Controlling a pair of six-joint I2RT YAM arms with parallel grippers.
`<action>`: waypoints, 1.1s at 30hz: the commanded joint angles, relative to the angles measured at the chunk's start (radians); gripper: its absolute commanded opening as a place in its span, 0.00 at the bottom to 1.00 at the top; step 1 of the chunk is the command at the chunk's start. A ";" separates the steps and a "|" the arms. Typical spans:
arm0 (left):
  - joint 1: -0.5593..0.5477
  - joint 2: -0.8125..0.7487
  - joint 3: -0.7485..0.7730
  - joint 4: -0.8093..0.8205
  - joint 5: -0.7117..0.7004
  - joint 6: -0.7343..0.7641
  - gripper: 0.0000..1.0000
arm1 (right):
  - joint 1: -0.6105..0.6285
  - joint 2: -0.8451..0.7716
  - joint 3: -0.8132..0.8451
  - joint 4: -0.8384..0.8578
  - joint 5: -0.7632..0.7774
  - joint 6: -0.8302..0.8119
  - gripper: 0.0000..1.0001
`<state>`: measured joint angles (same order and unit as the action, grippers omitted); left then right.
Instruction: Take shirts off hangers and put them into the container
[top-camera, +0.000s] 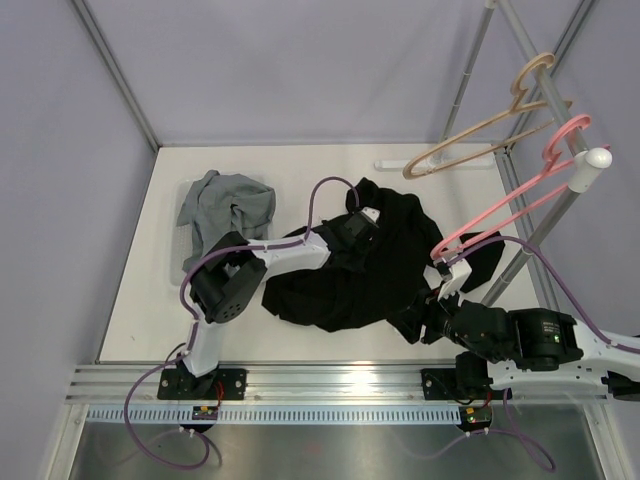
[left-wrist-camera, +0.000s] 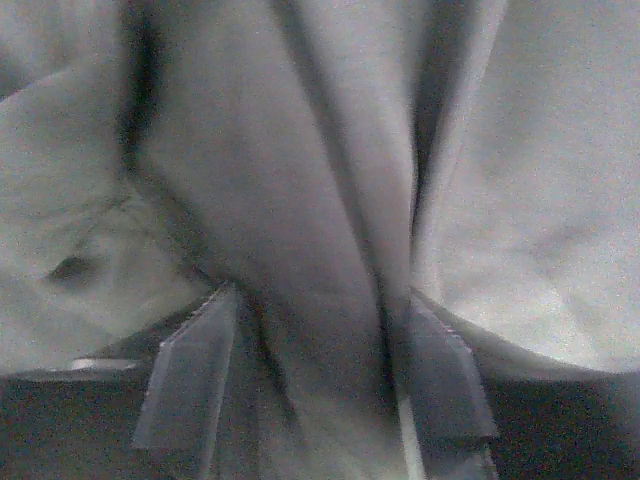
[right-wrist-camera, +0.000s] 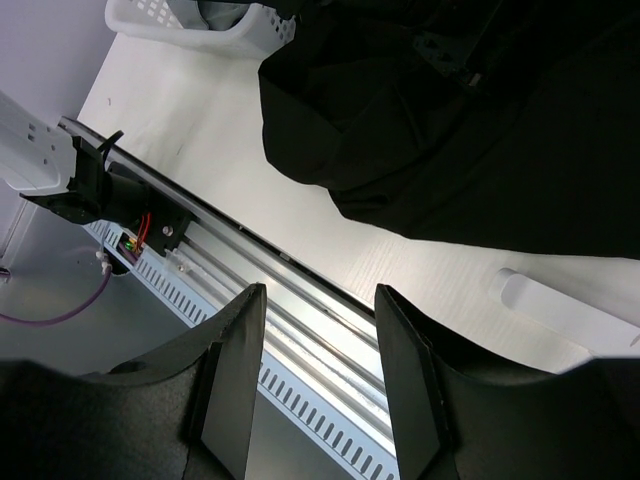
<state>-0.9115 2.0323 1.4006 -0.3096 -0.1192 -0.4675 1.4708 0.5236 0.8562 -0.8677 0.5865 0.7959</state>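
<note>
**A:** Left gripper?

**B:** Down in the black shirt. There's a finger on either side of a raised fold, cloth against both, so it's pinching that fold. The wrist view washes the cloth out to grey, but the overhead view puts that gripper on the black heap.

**A:** Right gripper?

**B:** Spread, nothing between the fingers, just rail and tabletop behind them. It's raised above the shirt's near right edge.

**A:** How does the shirt lie?

**B:** It's a crumpled heap mid-tabletop, with the long axis roughly left-right, wider than deep. Its right corner rises toward the low end of the pink hanger. I can't tell whether that end is inside the cloth.

**A:** Hangers?

**B:** The pink one is hooked by the rack's white-capped bar, with its long axis slanting down-left to the shirt. The wooden hanger is behind it and bare, hook up-right, with the same down-left slant.

**A:** Grey shirt?

**B:** Bunched in the container, far left of the tabletop, beside the left arm's elbow.

**A:** Room?

**B:** White tabletop. An aluminium rail runs along the near edge with both bases bolted on. Pale lilac walls, metal frame posts at the corners.
</note>
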 joint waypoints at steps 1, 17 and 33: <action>0.005 0.003 0.041 -0.065 -0.129 -0.003 0.14 | 0.008 -0.004 -0.005 0.010 0.036 0.025 0.55; 0.140 -0.504 0.334 0.117 -0.547 0.642 0.00 | 0.008 0.016 0.010 -0.007 0.032 0.026 0.54; 0.448 -0.586 0.872 0.517 -0.244 0.946 0.00 | 0.009 0.150 -0.016 0.145 -0.063 -0.044 0.54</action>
<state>-0.5014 1.4109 2.1761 0.1005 -0.4507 0.4480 1.4719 0.6621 0.8467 -0.7876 0.5388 0.7696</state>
